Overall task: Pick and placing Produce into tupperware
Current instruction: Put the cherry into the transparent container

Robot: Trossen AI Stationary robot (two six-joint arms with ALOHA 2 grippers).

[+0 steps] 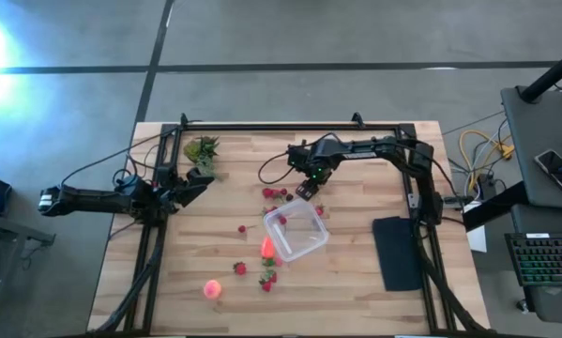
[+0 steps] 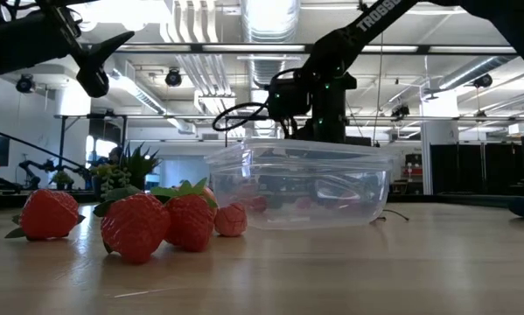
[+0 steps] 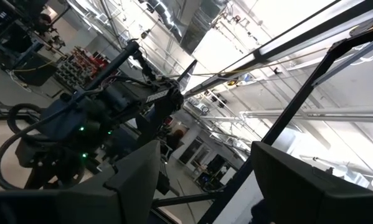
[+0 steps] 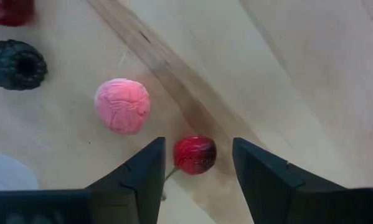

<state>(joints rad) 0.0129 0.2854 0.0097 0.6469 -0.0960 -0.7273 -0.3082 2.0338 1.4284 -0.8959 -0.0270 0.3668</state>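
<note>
The right gripper [image 4: 195, 163] hangs open astride a small red fruit [image 4: 195, 154] on the table [image 4: 311, 81]; nothing held. The left gripper [image 3: 202, 171] waits apart-fingered, empty.

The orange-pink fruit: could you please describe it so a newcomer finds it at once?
Start at the clear tupperware mid-table, then go toward the table's near left corner. The orange-pink fruit lies alone there, rounder, paler and bigger than the strawberries.

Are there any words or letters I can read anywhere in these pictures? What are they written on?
"TROSS": white letters on the dark robot arm in the low view; the word runs out of the picture there.
White lettering on the far dark arm in the left wrist view: too blurred to read.
Nothing else readable.
</note>
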